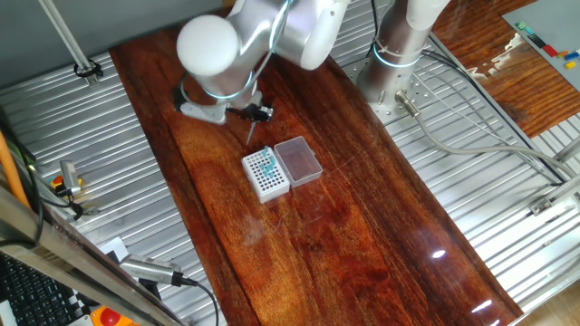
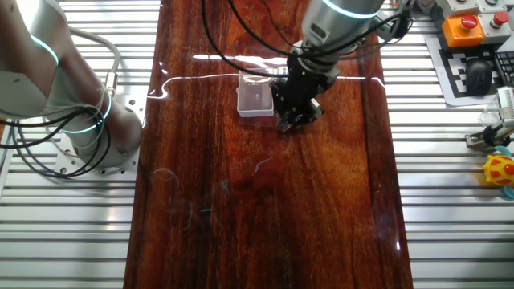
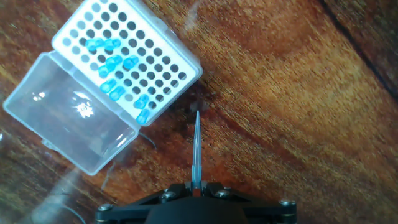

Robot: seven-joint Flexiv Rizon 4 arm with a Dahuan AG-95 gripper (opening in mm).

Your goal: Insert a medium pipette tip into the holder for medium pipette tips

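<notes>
Gripper holds medium pipette tip beside white holder.

A glossy reddish-brown wooden table runs between ribbed metal surfaces. On it sits a white square holder with dark holes and several teal tips. A clear lidded box touches its side.

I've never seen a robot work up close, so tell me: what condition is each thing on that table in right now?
hand: shut on the pipette tip, above the wood beside the rack.
pipette tip: held at its wide end, point toward the table, not yet in a hole.
white rack: on the table, a few teal tips seated, most holes free.
clear lid: open, lying beside the rack.
</notes>
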